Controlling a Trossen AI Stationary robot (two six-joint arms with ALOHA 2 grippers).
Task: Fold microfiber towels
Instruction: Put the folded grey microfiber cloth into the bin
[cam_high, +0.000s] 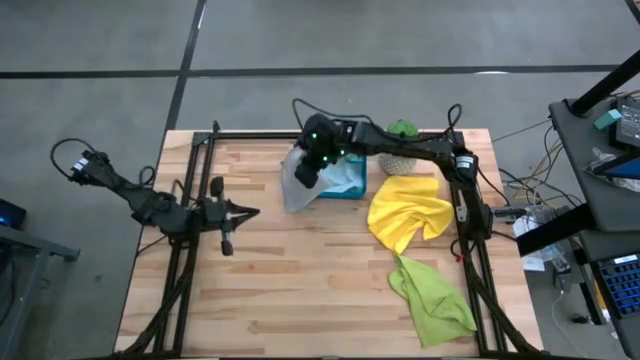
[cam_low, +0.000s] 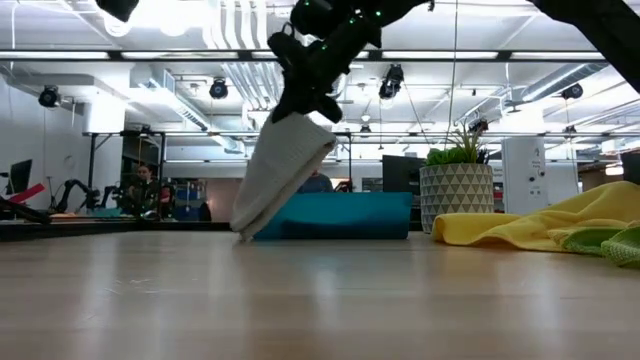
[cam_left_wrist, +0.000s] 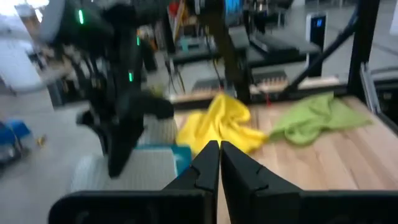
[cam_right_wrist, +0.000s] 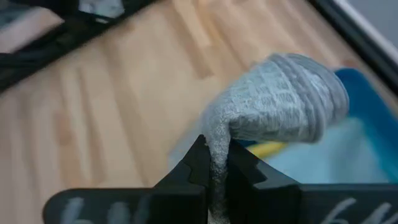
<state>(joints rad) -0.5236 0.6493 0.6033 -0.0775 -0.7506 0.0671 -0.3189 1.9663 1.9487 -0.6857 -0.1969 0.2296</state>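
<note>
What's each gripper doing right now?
Left gripper: shut, empty, waiting at table's left.
Right gripper: shut on grey towel, lifting it by the tray.

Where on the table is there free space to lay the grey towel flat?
Bare wood lies between the left gripper and the crumpled yellow microfiber towel, and along the near edge. The far right is crowded: teal tray, potted plant, yellow towel.
</note>
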